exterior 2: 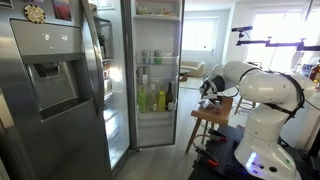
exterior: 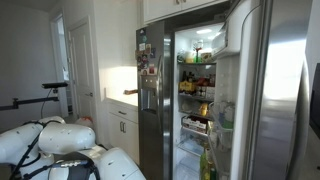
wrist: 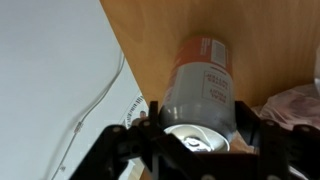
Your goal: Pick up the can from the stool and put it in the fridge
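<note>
Gripper (wrist: 197, 128) fingers (wrist: 248, 130) flank the can (wrist: 200, 85) on the stool (wrist: 270, 40); whether they clamp it I cannot tell. A loose hold could let it slip off the stool, short of the fridge (exterior 2: 55, 95)

The robot arm (exterior 2: 262, 88) is white and smooth in both exterior views. It is made of fat round parts, like big sausages joined together. Dark gaps show where the parts meet. The bottom part is wide and white, like a big bell. At the end sits the gripper (wrist: 200, 128), which is black all over. In the wrist view its two fingers (wrist: 150, 128) look thick and a bit shiny, with slanted black bars behind them.
</note>
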Robot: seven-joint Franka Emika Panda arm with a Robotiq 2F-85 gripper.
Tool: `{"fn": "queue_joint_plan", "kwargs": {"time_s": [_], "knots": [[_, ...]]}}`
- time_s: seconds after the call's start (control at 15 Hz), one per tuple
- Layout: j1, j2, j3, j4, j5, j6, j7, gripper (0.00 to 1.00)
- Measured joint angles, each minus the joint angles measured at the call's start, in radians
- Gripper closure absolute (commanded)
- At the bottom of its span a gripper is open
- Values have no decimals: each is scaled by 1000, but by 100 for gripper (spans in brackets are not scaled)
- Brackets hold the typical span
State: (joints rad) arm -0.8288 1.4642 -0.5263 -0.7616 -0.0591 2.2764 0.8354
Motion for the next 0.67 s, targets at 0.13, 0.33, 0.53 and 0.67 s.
{"fn": "queue_joint_plan", "kwargs": {"time_s": [0.13,0.33,0.53,0.67], "knots": [[-8,0,11,11,6,-5,0,51],[-13,-3,11,23,19,-4,0,51],[-19,-13,11,26,36,11,0,51],[-25,-17,11,26,43,37,0,51]]}}
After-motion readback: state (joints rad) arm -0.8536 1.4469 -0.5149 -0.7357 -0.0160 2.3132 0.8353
